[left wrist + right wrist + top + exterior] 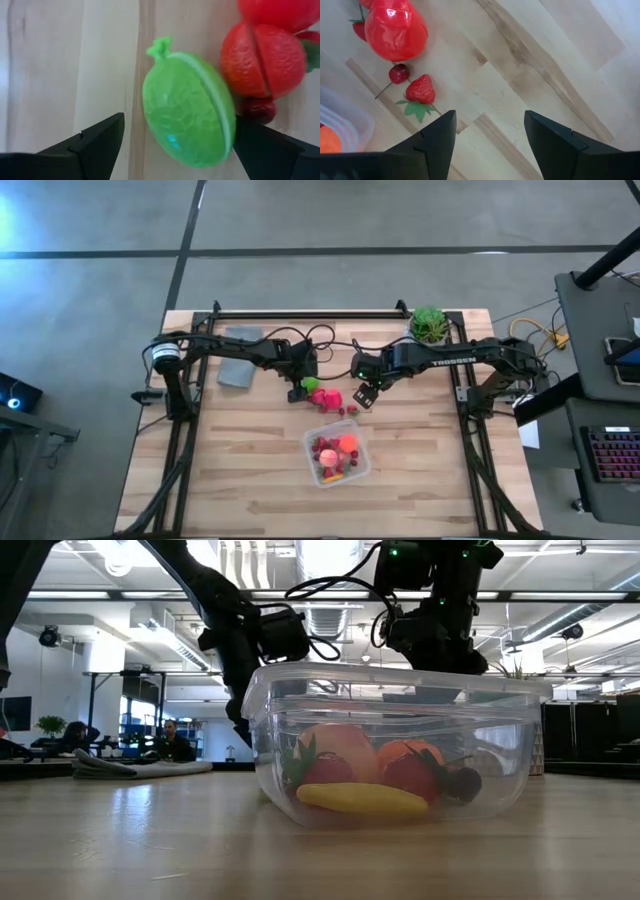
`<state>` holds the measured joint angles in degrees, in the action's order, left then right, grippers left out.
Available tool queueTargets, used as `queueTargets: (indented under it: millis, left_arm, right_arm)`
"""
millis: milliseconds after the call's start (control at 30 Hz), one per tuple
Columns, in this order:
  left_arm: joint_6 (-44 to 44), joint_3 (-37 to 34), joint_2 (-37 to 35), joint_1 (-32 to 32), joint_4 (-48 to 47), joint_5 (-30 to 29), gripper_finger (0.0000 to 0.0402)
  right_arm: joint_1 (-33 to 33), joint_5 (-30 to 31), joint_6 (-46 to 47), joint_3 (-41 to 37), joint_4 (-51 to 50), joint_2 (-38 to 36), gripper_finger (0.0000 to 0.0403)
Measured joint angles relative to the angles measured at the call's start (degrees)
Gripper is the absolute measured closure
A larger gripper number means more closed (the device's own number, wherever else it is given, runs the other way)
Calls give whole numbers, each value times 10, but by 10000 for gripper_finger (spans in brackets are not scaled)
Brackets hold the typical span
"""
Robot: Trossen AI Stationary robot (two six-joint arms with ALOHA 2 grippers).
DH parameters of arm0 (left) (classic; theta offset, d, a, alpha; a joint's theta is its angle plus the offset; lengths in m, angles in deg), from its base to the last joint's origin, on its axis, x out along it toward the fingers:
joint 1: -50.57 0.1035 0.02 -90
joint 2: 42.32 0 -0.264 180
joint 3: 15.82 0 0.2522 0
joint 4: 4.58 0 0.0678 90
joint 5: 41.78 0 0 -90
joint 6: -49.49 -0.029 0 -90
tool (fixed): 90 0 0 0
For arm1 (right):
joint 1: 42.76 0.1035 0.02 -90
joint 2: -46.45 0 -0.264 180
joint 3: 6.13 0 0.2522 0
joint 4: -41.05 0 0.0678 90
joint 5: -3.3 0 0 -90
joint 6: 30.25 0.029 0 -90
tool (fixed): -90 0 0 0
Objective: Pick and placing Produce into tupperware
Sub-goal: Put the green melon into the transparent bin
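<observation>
Overhead, the tupperware (338, 455) sits mid-tabletop, produce (337, 448) inside. The wrist views show fingers: the left gripper (175, 145) spread around a green fruit (187, 122), seemingly untouched; the right gripper (490, 132) apart over bare wood beside a strawberry (420, 90).

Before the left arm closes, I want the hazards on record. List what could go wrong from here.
1. The left tool straddles the green fruit with its fingers open; the fruit is rounded and may squirt out when pinched.
2. The orange-red piece sits right beside the green fruit, so one finger may knock it.
3. The tupperware already holds several pieces; a drop onto them might bounce out.
</observation>
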<state>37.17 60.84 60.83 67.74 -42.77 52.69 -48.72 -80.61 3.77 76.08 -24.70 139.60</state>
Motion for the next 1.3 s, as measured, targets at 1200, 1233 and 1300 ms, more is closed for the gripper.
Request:
queueTargets:
  millis: [1200, 1233, 1300]
  left_arm:
    - [-1, -1, -1, 0, -1, -16, 139]
    - [-1, -1, -1, 0, -1, -16, 143]
    - [-1, -1, -1, 0, -2, -18, 150]
  right_arm:
    - [-1, 0, -2, 0, 0, 0, 177]
    - [-1, 0, -2, 0, 0, 0, 177]
    - [-1, 0, -2, 0, 0, 0, 177]
